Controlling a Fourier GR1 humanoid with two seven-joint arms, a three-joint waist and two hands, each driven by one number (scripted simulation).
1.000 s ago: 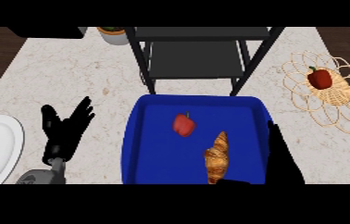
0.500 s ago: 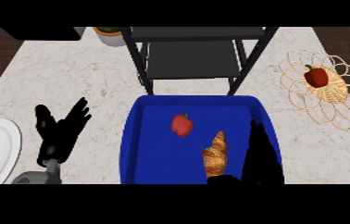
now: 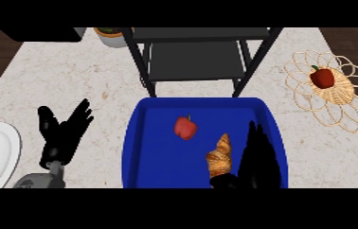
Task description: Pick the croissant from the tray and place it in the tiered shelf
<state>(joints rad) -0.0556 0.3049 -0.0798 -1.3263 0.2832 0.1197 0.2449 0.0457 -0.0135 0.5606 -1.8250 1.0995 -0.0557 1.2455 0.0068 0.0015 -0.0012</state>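
A golden croissant [image 3: 220, 156] lies in the lower right part of the blue tray [image 3: 140, 143]. My right hand [image 3: 257, 158] is over the tray just right of the croissant, fingers straight and pointing away, with the thumb low beside the pastry's near end. Its fingers do not close round the croissant. The black tiered shelf [image 3: 198, 57] stands directly behind the tray, its shelves bare. My left hand [image 3: 64, 134] rests open on the counter left of the tray, fingers up.
A red pepper [image 3: 185, 127] lies in the tray left of the croissant. A wire basket [image 3: 328, 96] at the right holds another red pepper [image 3: 322, 77]. A white plate edge [image 3: 8, 150] shows at the far left, a potted plant [image 3: 111, 34] at the back left.
My right hand has moved left over the tray and now stands right beside the croissant. The left hand has barely shifted.
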